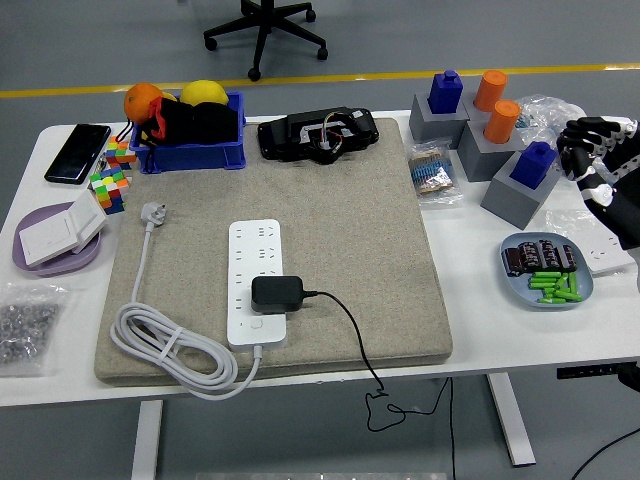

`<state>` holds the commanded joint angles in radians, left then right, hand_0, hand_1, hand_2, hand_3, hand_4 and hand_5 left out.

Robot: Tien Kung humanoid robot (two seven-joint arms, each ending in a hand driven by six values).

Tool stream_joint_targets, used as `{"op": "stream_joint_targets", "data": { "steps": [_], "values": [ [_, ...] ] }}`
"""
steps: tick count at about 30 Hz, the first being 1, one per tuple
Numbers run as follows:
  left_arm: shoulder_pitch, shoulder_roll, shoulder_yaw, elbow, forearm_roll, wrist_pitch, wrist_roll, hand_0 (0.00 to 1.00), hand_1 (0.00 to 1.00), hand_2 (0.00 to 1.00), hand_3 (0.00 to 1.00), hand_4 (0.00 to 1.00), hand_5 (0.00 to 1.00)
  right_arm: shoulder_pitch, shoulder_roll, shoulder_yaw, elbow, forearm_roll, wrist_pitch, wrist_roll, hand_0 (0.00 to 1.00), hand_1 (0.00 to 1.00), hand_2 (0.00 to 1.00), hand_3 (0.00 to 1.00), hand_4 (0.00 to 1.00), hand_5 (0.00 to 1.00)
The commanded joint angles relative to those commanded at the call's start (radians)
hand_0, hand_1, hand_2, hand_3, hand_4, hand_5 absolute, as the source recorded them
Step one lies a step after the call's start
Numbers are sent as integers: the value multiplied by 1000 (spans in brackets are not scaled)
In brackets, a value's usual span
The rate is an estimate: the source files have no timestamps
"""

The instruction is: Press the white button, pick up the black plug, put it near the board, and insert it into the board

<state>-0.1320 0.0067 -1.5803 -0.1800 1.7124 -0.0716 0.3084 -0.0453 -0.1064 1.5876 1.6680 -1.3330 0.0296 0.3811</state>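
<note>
A white power strip [257, 283] lies on the beige mat [350, 230], its white cable [170, 345] coiled at the mat's lower left. A black plug adapter [277, 293] sits in the strip near its lower end, just above the strip's white button [258, 324]; its black cord [350, 330] trails over the table's near edge. My right hand [592, 160] hovers at the far right edge, fingers relaxed and holding nothing, far from the strip. The left arm is out of view.
Blue bin [190, 125] with fruit, a black device [318, 133], grey blocks with blue and orange pegs [490, 130], a plate of batteries [545, 270], a phone [78, 152], puzzle cubes [112, 180], a purple dish [55, 240], and a bag of screws [25, 325].
</note>
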Motion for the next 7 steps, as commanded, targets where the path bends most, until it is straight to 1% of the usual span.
{"op": "stream_joint_targets", "data": {
  "steps": [7],
  "values": [
    [7,-3,-3,0,0,0,1,701,672,624,683,522,194,-1,7,7,1,2,-1,-1,673,642,623,606,726,320]
  ]
}}
